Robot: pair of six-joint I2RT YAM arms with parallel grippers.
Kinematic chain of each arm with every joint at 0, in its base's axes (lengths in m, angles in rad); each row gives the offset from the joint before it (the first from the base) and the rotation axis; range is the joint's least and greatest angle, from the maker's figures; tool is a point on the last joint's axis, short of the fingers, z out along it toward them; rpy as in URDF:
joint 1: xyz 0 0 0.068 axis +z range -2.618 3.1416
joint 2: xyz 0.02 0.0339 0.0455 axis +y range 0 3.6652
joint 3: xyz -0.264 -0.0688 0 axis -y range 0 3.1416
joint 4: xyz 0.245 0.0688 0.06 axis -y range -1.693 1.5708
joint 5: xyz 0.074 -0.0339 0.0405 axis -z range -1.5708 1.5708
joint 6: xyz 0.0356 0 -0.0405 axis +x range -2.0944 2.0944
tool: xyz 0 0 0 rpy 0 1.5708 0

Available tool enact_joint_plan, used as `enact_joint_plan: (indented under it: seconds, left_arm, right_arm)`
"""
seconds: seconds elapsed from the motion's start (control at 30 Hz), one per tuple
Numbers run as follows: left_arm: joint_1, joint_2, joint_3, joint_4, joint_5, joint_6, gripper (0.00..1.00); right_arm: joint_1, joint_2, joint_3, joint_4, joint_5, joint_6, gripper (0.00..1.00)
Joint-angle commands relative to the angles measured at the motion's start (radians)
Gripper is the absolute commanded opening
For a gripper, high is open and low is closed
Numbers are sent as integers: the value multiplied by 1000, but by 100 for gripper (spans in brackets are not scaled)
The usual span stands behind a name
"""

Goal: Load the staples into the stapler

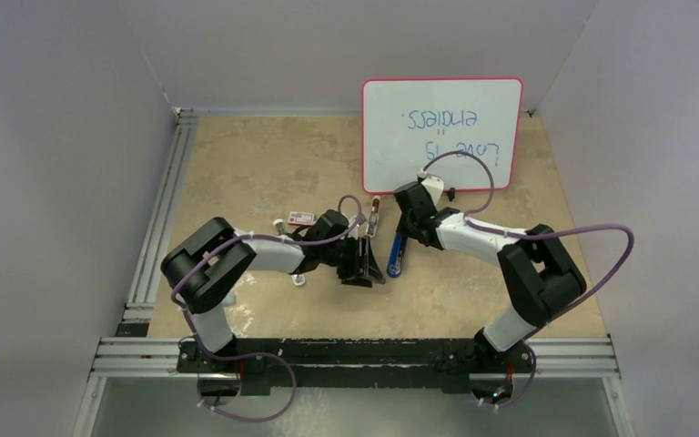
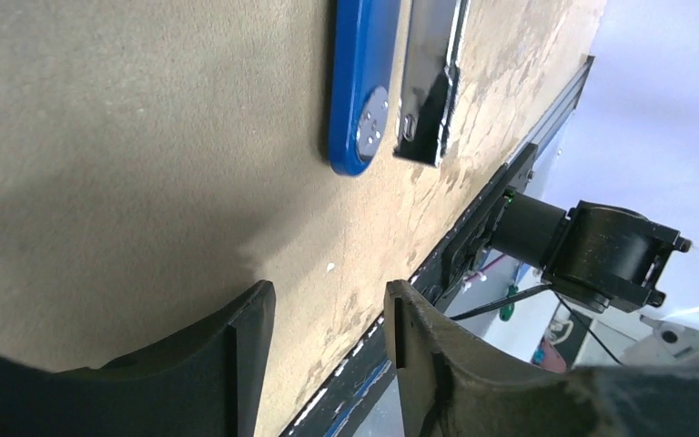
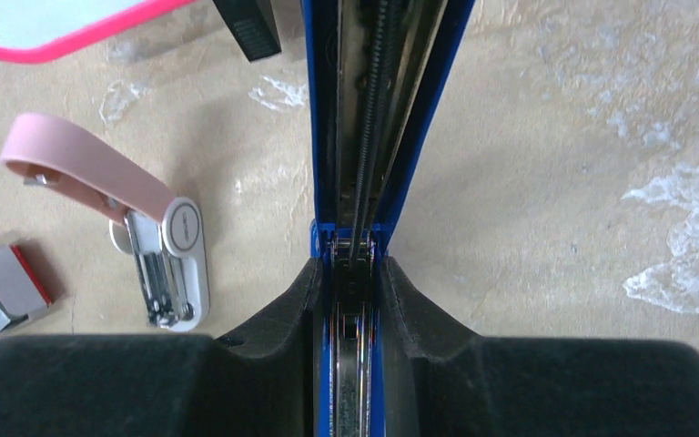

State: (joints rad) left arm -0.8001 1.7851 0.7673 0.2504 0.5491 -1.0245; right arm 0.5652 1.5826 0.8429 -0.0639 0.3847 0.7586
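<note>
Whiteboard [image 1: 441, 132] beyond stapler [image 1: 397, 255]; pink tool [image 3: 91, 168] beside

Left arm [image 1: 271, 255] and right arm [image 1: 475, 238] are both showing white shells on the links and chunky black housings at the joints. Thin purple cables [image 1: 612, 228] are looping loosely along each arm. Left gripper [image 2: 328, 314] is showing two matte black moulded fingers [image 2: 248, 341] with wedge tips and a seam line down each. Right gripper [image 3: 350, 273] is looking the same: black curved fingers and a wide black body behind them. Small screws are dotting one black motor housing [image 2: 612, 255], with a white shell next to it.
</note>
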Motion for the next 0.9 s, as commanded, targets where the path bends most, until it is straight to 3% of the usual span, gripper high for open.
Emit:
enact_joint_plan:
  seconds: [0.0,0.3,0.57,0.87]
  left_arm:
    - [-1,-103,-2,-64,-95,57,49]
    - [-2,-245,32,-213,-255,125,51]
    - [-2,-313,45,-282,-313,144,53]
    - [-1,-366,70,-323,-341,172,57]
  right_arm:
    - [11,44,94,7,88,-26,14]
    - [30,138,179,48,27,-167,23]
    - [30,193,242,8,36,-165,34]
    - [30,134,260,-32,11,-136,50]
